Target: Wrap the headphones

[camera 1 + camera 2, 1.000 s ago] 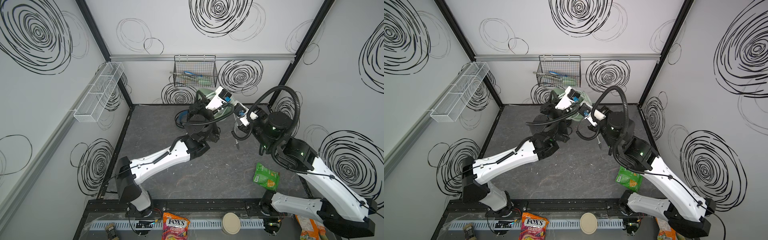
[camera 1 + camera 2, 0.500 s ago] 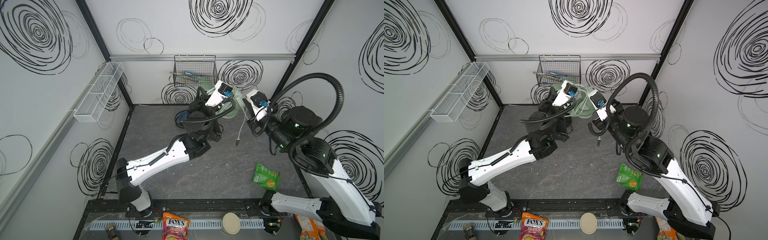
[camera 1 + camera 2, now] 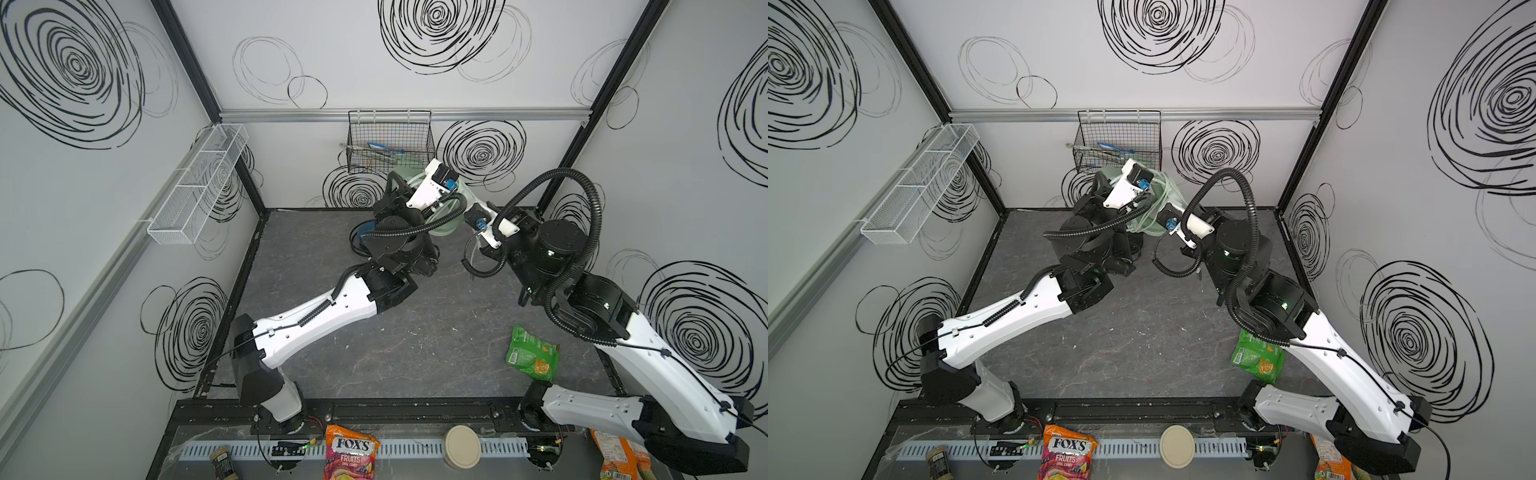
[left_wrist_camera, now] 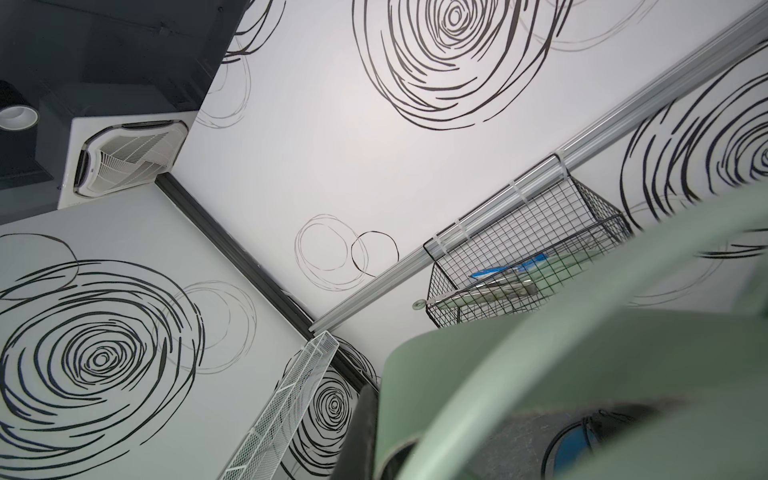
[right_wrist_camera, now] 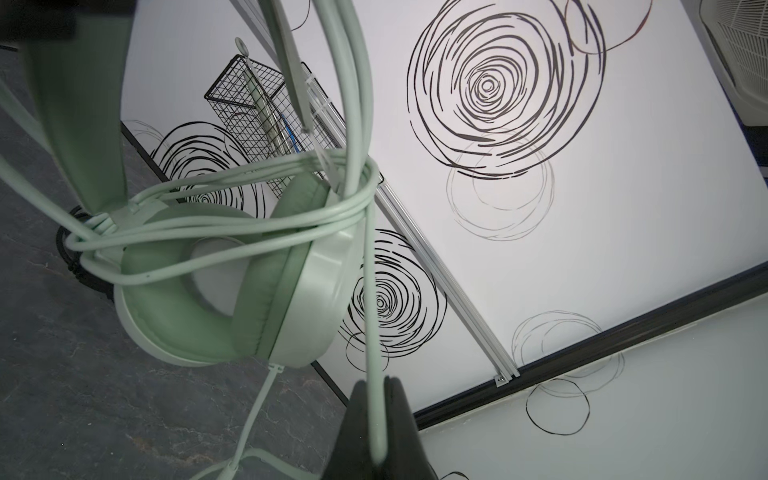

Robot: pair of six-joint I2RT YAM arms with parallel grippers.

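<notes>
Winding the pale cable [image 5: 365,270] round the mint-green headset [image 5: 216,291], clamped by its band in my left gripper [image 3: 397,189] up near the back wall [image 3: 374,83], I reckon my right gripper [image 5: 376,419], pinching that cable, next needs another taut loop.

I see the left arm [image 3: 324,316] stretched from its base toward the wire basket [image 3: 430,137]. Its wrist is turned upward, so the left gripper [image 3: 394,183] points up just below the basket. Its jaws are closed on the headband of the mint headphones [image 5: 216,316]. The right arm [image 3: 648,353] rises from its base with the elbow lifted high and the forearm folded in toward the basket. Its wrist sits to the right of the left wrist and farther from the basket. The right gripper [image 5: 375,401] points about level, with its jaws pinched on the pale cable [image 5: 368,266]. The two wrists are near each other but apart.
</notes>
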